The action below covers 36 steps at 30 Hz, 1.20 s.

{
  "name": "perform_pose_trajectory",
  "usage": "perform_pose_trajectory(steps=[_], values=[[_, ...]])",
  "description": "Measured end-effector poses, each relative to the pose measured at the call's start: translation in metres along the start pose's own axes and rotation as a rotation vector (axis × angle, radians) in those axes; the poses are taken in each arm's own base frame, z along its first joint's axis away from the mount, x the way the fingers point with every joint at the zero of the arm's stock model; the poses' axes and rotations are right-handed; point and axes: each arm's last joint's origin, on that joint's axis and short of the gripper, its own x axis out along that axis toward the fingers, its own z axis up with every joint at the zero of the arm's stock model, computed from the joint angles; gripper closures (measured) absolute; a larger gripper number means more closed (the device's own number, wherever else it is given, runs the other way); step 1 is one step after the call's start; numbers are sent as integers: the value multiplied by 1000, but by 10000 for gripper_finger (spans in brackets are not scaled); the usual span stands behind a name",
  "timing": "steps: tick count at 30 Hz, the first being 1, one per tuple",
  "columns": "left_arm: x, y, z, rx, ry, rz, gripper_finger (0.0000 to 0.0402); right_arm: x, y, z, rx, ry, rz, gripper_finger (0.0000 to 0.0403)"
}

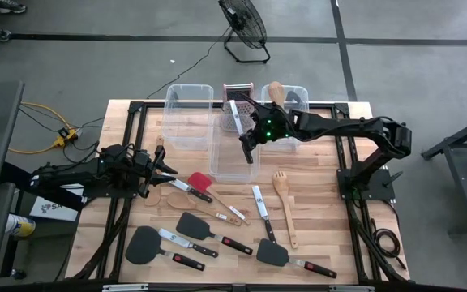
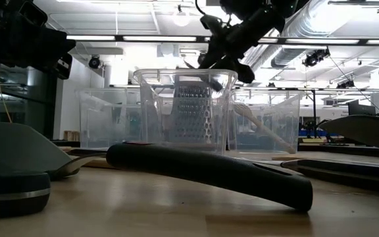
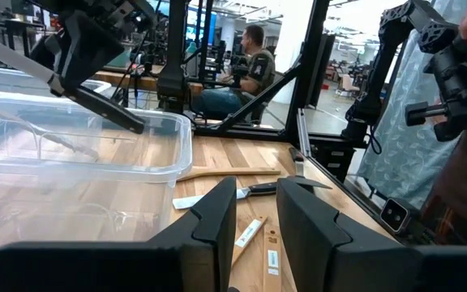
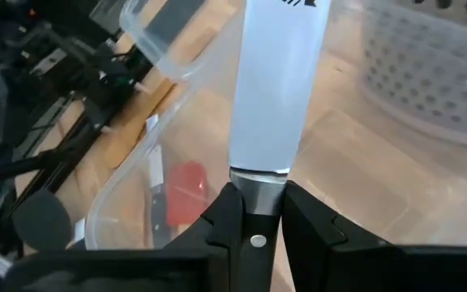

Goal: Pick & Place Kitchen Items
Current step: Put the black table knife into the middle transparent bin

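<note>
My right gripper [image 1: 249, 143] hangs over the middle clear bin [image 1: 235, 169], shut on a black-handled steel knife [image 1: 237, 115]. From the left wrist view the knife [image 3: 23, 58] slants above the bin's rim. My left gripper [image 3: 256, 212] waits at the table's left side [image 1: 165, 167], open with nothing between its fingers. A red spatula [image 1: 200, 180], black spatulas [image 1: 193, 225], knives [image 1: 259, 203], a wooden fork [image 1: 283, 193] and a wooden spoon [image 1: 165, 199] lie flat on the table's near half. My right gripper pinches the knife's black handle [image 4: 256, 221] between its two fingers, just behind the steel bolster. The fingers come slanting down from the table's right and lie across the handle. The knife is lifted clear and tilted over the middle bin, its handle end [image 3: 124, 122] lower than its blade [image 4: 272, 89].
Three clear bins stand side by side at the far middle: left [image 1: 188, 113], middle, and right [image 1: 292, 138], which holds a wooden spoon [image 1: 276, 91]. A steel box grater [image 1: 237, 99] stands behind the middle bin. A person [image 3: 250, 69] sits beyond the table.
</note>
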Motion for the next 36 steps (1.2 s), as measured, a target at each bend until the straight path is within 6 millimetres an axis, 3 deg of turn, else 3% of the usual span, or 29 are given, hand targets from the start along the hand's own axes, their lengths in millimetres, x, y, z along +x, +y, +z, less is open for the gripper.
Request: perform_pose_trajectory(steps=[9, 23, 36], values=[[0, 0, 0, 0, 0, 0, 312, 21, -2, -12, 55, 45, -37, 345], [0, 0, 0, 0, 0, 0, 312, 31, -10, -19, 53, 77, -127, 345], [0, 0, 0, 0, 0, 0, 312, 36, -10, -24, -163, 132, -90, 320]])
